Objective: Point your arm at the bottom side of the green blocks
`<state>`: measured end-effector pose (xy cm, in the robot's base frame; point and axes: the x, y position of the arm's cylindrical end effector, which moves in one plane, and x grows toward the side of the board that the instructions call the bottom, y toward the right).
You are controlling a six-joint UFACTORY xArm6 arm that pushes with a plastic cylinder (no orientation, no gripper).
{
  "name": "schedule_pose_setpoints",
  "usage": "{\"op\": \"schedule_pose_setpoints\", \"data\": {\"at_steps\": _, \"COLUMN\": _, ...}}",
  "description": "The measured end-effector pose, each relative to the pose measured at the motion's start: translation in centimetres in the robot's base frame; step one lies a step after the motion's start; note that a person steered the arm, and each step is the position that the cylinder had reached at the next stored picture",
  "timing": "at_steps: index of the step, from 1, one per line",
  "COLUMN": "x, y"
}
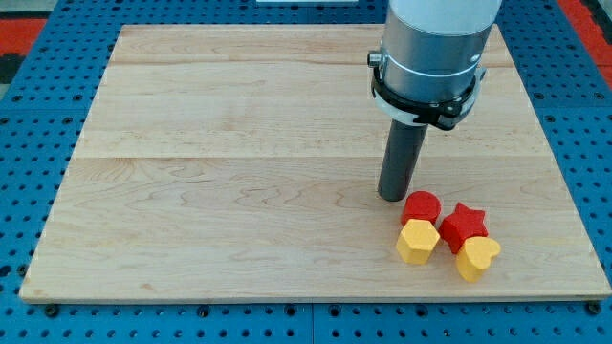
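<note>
No green block shows anywhere in the camera view. My tip (393,196) rests on the wooden board (239,172), right of centre. Just below and to the right of it lies a red round block (422,205), nearly touching the rod. Under that block sits a yellow hexagon-like block (417,241). To the right are a red star block (465,225) and a yellow heart block (476,257). These blocks are bunched together near the board's lower right.
The arm's grey body (435,48) hangs over the board's upper right and hides what lies behind it. A blue pegboard surface (29,143) surrounds the board on all sides.
</note>
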<state>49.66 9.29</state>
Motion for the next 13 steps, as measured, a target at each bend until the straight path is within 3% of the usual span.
{"op": "schedule_pose_setpoints", "data": {"at_steps": 2, "x": -5.4, "y": 0.2}}
{"op": "schedule_pose_setpoints", "data": {"at_steps": 13, "x": -5.9, "y": 2.6}}
